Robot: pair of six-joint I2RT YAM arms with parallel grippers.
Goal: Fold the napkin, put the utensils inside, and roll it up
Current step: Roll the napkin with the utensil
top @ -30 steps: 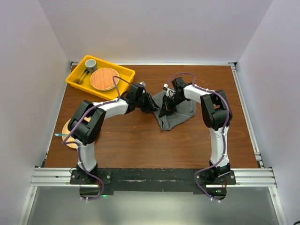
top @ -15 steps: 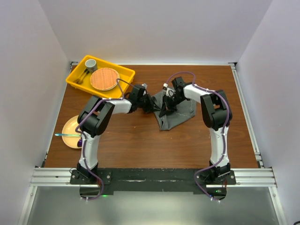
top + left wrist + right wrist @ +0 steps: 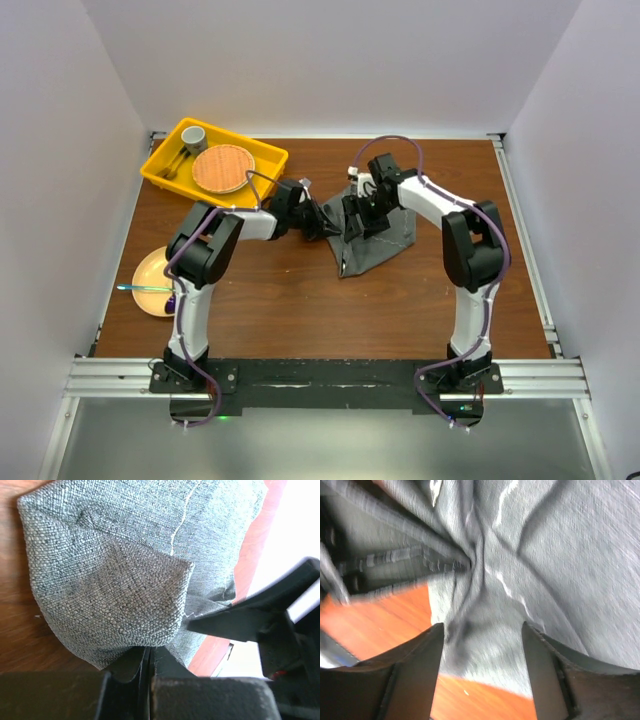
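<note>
The grey-green napkin (image 3: pixel 378 243) lies crumpled at the table's middle. My left gripper (image 3: pixel 327 224) is shut on its left edge; in the left wrist view the jaws (image 3: pixel 149 652) pinch the cloth just under a folded-over corner (image 3: pixel 145 597). My right gripper (image 3: pixel 356 214) hovers open right beside it, over the napkin's top left part. In the right wrist view its fingers (image 3: pixel 417 667) straddle bunched cloth (image 3: pixel 545 555) with nothing held. A teal-handled utensil (image 3: pixel 138 288) rests on a pale yellow plate (image 3: pixel 150 270) at the far left.
A yellow tray (image 3: pixel 262 153) at the back left holds a round woven mat (image 3: pixel 222 167), a grey cup (image 3: pixel 194 135) and some utensils (image 3: pixel 173 165). White walls close in the table on three sides. The two grippers are almost touching.
My right gripper has opened and let go of the napkin, its elbow swinging out to the right. My left gripper has closed on the napkin's left edge.
</note>
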